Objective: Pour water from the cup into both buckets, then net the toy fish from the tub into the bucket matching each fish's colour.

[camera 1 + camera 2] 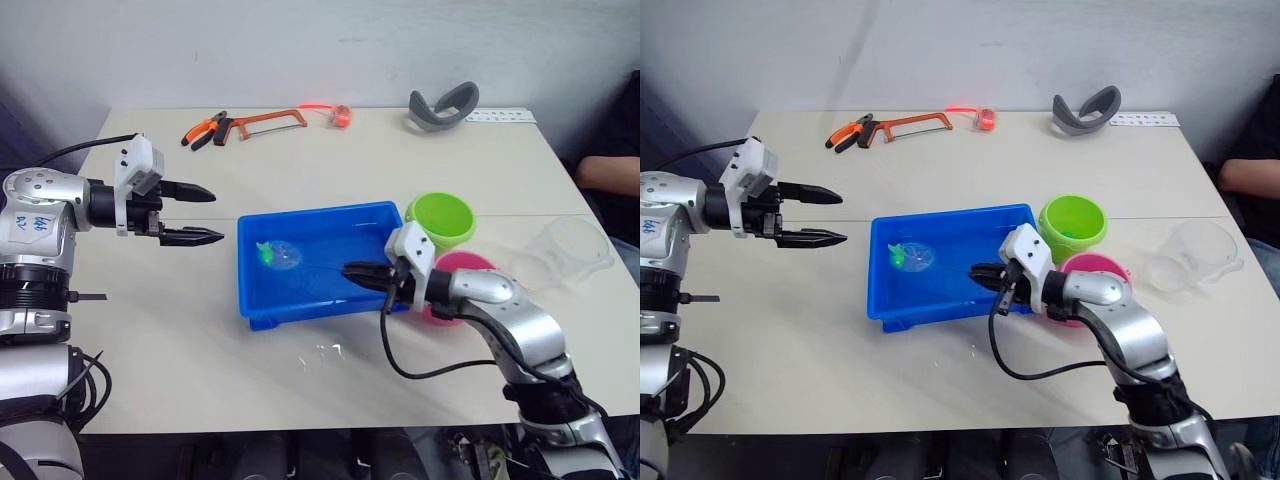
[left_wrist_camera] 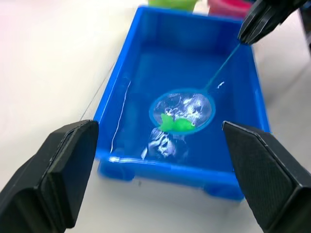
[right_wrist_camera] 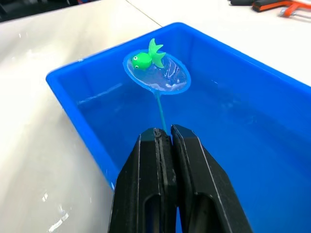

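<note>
You have a green toy fish (image 3: pixel 148 57) lying in the blue-rimmed net (image 3: pixel 157 73), over the blue tub's (image 1: pixel 254 302) left end. Right of the tub stand the lime green bucket (image 1: pixel 440 219) and, nearer, the pink bucket (image 1: pixel 472 265); the clear cup (image 1: pixel 562 252) lies farther right.

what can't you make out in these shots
- Pink bucket: its inside is hidden by the right hand and forearm in both eye views.
- Green bucket: whether it holds water or a fish is too small to tell.
- Clear cup: water level unreadable.
</note>
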{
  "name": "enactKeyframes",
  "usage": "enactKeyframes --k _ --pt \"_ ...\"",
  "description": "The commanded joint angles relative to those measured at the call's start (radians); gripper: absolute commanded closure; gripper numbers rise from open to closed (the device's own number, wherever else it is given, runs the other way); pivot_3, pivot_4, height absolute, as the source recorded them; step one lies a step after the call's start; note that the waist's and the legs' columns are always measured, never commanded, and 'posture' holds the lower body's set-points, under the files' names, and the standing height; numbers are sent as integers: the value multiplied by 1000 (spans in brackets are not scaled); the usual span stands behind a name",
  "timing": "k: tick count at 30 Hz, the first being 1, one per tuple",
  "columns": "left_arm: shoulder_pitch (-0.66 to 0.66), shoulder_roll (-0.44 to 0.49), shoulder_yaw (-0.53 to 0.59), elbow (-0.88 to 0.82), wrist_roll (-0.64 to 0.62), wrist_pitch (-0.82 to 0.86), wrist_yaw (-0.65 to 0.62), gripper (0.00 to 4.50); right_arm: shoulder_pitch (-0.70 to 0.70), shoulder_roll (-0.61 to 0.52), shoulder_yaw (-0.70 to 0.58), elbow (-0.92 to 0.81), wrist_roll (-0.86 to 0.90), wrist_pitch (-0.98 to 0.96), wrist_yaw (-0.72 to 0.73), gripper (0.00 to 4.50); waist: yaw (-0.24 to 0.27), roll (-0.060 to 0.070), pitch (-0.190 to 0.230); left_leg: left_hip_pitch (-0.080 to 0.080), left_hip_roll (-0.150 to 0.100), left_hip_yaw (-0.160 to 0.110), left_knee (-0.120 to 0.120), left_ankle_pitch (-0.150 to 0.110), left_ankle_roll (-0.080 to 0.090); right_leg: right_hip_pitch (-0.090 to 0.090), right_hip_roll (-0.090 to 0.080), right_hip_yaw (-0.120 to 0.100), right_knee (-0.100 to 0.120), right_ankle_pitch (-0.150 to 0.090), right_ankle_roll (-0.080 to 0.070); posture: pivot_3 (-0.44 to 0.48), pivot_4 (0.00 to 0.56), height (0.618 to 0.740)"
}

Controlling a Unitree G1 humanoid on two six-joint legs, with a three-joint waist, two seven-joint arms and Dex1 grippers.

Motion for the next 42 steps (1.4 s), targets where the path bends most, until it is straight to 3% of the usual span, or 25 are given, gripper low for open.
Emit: enactKeyframes --k 1,11,22,33,42 --pt "47 -73 121 -73 -141 0 -2 77 127 -93 -128 -204 -27 -94 -38 4500 11 -1 0 0 0 0 0 0 0 0 0 0 0 0 0 0 150 740" --pt "166 -226 107 -260 -206 43 73 77 342 -221 -311 -404 -51 -206 -62 4500 31 -1 0 1 0 0 3 0 1 2 0 3 0 0 1 0 150 740" --pt "181 -369 54 -303 -202 58 152 77 515 -295 -588 -503 3 -198 -67 4500 46 -1 -1 2 0 0 6 0 1 5 1 4 1 1 1 0 150 740" --pt "205 -446 36 -395 -217 136 239 77 554 -311 -797 -337 6 -235 -89 4500 46 -1 -1 3 0 -1 6 0 1 7 1 6 1 1 1 0 150 740" --pt "246 -468 18 -486 -221 172 291 77 530 -352 -705 -128 -169 -427 -131 4500 45 -1 -1 4 0 -1 6 0 1 7 1 7 1 1 1 0 150 740"
